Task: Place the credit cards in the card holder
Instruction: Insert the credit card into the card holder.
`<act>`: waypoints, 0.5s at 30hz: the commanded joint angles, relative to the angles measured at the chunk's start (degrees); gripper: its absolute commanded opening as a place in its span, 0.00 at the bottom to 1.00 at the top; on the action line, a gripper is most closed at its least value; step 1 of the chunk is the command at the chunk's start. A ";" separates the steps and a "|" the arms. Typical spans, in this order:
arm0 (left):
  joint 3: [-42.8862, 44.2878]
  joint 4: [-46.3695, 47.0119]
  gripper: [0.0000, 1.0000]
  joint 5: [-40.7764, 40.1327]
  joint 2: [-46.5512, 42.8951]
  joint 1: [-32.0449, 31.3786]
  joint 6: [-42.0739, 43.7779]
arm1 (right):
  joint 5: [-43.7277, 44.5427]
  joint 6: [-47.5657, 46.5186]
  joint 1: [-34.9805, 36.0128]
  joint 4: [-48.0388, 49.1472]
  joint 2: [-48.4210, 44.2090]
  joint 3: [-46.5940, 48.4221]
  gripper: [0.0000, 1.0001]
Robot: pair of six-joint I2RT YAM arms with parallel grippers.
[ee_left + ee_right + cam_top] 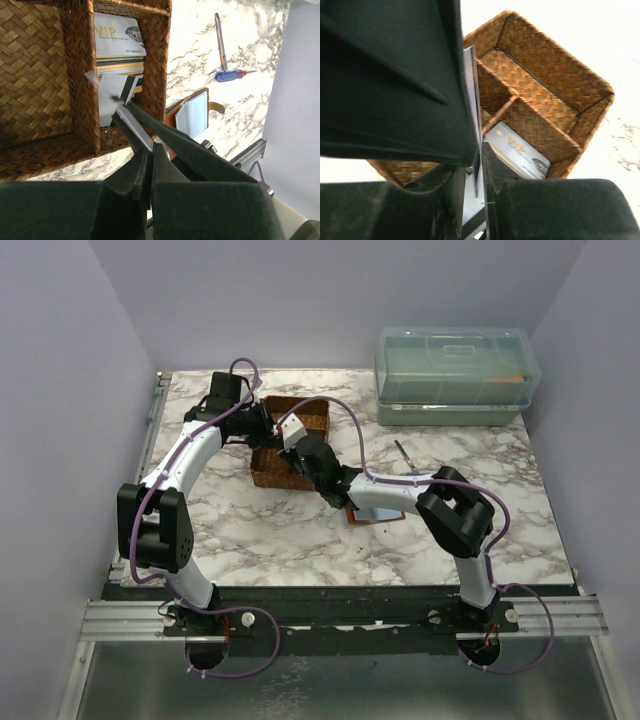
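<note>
Both grippers meet over the brown woven basket [318, 412]. My left gripper [271, 428] [123, 103] is shut on a thin pale credit card [138, 131], seen edge-on between its fingers. My right gripper [298, 446] [478, 146] is also shut on a thin pale card [472, 90] seen edge-on. It is the same card. A stack of cards topped by a grey VIP card [120, 42] [518, 150] lies in a basket compartment, with a white card with a dark stripe [111, 100] beside it. The brown card holder [376, 513] [192, 114] lies open on the table under my right arm.
The basket [45, 75] [545, 65] has several compartments. A thin screwdriver with a blue and red handle [403, 456] [222, 55] lies right of it. A clear lidded plastic box [456, 375] stands at the back right. Purple walls close in the marble table [250, 540].
</note>
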 commanded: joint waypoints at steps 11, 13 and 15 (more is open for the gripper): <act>5.80 -2.98 0.58 -1.77 -4.67 0.42 1.59 | -8.29 9.65 -0.21 5.26 -7.28 -6.95 0.00; 6.41 -2.17 0.61 -1.51 -6.36 0.42 1.69 | -12.21 14.24 -1.39 1.60 -10.06 -7.16 0.00; 6.42 -0.77 0.63 0.71 -7.57 0.34 1.21 | -17.38 19.30 -3.48 -1.08 -13.71 -8.87 0.00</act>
